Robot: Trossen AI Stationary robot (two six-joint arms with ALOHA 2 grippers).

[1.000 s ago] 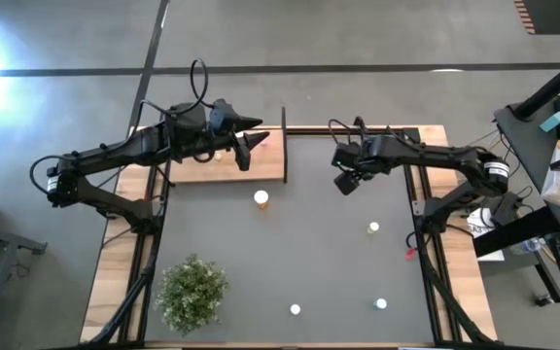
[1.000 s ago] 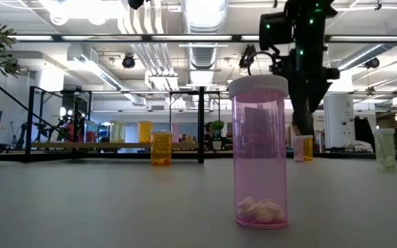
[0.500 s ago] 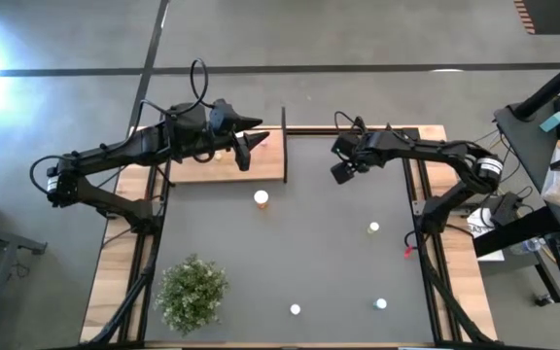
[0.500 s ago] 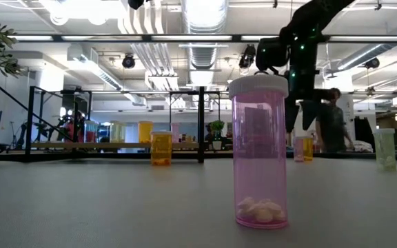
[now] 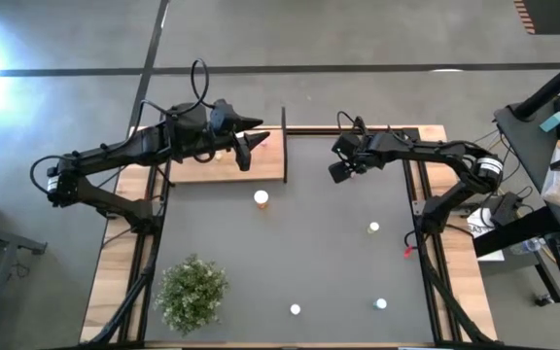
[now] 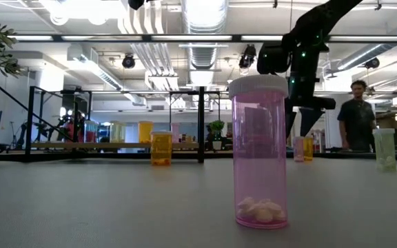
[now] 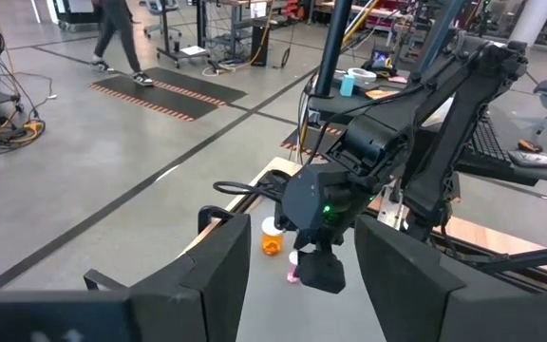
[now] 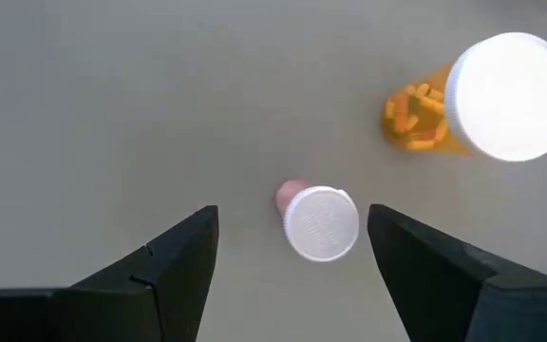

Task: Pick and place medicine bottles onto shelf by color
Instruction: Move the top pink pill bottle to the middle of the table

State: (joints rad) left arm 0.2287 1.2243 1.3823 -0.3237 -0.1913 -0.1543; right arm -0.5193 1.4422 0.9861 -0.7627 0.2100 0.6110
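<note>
Nearest the low camera a pink bottle stood upright on the counter, pills at its bottom; judging by the high view it was one of the two caps at the near edge, though which I cannot tell. The other near cap, a cap to the right and an orange bottle in mid-counter also waited, well apart. A bushy plant sat near left.

Farther back, the right gripper hung above a small pink bottle and a larger orange one; its jaws stood released, one either side of the pink cap from above, grasping nothing.

At the far left lay the shelf, with the left gripper over it. Its jaws were part-spread; they held nothing. A pale cap showed beside that gripper on the board, so at least one bottle seemed placed.

Judged so, the sorting was early: some six bottles remained on the counter.
</note>
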